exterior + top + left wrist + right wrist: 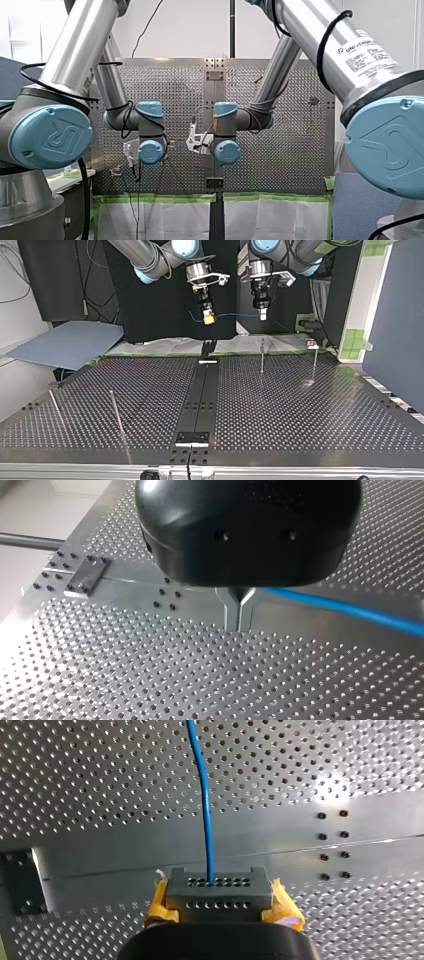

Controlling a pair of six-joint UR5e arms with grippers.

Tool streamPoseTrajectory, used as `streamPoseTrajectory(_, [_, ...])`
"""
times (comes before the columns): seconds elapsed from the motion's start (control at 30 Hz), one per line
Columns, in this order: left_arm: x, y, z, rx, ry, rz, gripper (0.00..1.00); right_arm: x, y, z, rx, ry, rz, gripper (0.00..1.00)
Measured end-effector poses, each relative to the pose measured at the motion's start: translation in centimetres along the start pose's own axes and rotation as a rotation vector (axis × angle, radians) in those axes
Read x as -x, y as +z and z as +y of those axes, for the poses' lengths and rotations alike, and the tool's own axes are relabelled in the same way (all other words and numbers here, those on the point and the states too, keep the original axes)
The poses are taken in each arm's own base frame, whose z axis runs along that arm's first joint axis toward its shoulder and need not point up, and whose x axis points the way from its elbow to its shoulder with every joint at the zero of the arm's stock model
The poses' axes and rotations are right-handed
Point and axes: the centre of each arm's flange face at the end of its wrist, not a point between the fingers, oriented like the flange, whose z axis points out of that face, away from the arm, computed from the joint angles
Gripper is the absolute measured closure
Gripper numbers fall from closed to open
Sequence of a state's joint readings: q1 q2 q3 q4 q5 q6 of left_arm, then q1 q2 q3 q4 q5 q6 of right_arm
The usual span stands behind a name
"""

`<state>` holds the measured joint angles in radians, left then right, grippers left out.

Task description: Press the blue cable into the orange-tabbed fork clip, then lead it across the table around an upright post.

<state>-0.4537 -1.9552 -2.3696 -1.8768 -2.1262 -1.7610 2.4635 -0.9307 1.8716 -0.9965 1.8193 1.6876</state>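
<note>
A black strip [202, 390] runs down the middle of the perforated table [310, 415], and everything here is placed by it.

In the top view my right gripper [208, 317] hangs in the air in line with the strip, past its far end and clear of the table surface. Its yellow pads [286, 907] show in the right wrist view. There the jaws are closed, pinching the blue cable [205, 795], which rises straight out from between them over the perforated plate.

My left gripper [263, 316] hangs just to the top view's right of the strip's line, at about the same height as the right one. In the left wrist view its metal fingers [232, 612] are pressed together. The cable [350, 611] leaves them near their root and runs off to one side above the table.

Between the two grippers the cable [235, 316] spans the gap in a nearly level line, held above the table and touching nothing there. A short end curls out beyond the right gripper, on the side away from the left one.

Four thin posts stand on the table. Two [262, 356] [314, 362] are at the top view's right of the strip, near its far end. The other two [116, 410] [55, 407] are at its left, nearer its close end. The cable runs from my left gripper to the clip on top of the rightmost one.
</note>
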Motion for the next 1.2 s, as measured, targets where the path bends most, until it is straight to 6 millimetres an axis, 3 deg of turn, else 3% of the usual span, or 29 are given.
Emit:
streamPoseTrajectory(0.17, [-0.9,2.7,0.5,-0.006,-0.007,-0.028,1.0,1.7,1.1,0.4,0.0,0.019,-0.008,1.0])
streamPoseTrajectory(0.43, [-2.8,4.7,2.8,0.023,0.012,-0.023,1.0,4.8,2.5,0.9,0.007,0.017,-0.049,1.0])
streamPoseTrajectory(0.67, [-4.5,7.2,4.9,0.079,0.037,-0.016,1.0,7.6,3.3,2.4,0.024,0.003,-0.096,1.0])
streamPoseTrajectory(0.87, [-6.2,9.3,5.5,0.1,0.053,-0.009,1.0,10.7,3.8,4.1,0.047,-0.011,-0.144,1.0])
streamPoseTrajectory(1.1, [-9.0,9.4,6.9,0.128,0.082,0.041,1.0,14.3,4.0,6.1,0.075,-0.031,-0.218,1.0])
streamPoseTrajectory(1.2, [-10.4,8.8,7.6,0.138,0.1,0.077,1.0,14.7,4.6,6.3,0.075,-0.04,-0.235,1.0])
